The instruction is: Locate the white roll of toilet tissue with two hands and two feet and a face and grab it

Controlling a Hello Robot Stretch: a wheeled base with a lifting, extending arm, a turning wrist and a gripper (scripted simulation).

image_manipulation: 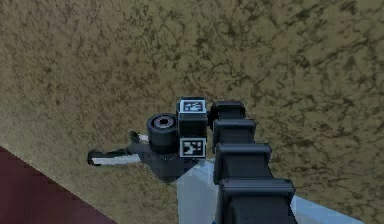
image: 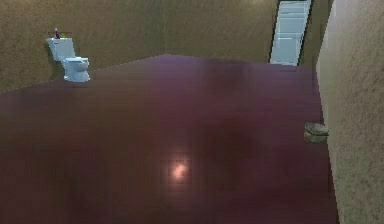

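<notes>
- The pincer [image_manipulation: 110,157] shows in the arm side view at the end of the dark arm [image_manipulation: 245,175], left of the two white marker squares [image_manipulation: 192,106].
- Its thin fingers [image_manipulation: 120,156] point toward that view's left. Only the mottled brown wall [image_manipulation: 90,60] lies behind them, so it holds nothing. How the fingers are set cannot be told.
- Dark red floor [image_manipulation: 30,195] fills that view's lower left corner, below the pincer.
- In the forward view a small pale lump [image: 317,130] lies on the dark red floor [image: 180,120], touching the foot of the wall [image: 355,100] at that view's right. It is too small to tell whether it is the tissue roll with hands, feet and a face.
- Where that lump lies relative to the pincer cannot be told.
- A white toilet [image: 70,57] stands far off at the forward view's left, with a small reddish thing [image: 57,34] on its tank.
- A white door [image: 289,32] stands in the far wall at the upper right.
</notes>
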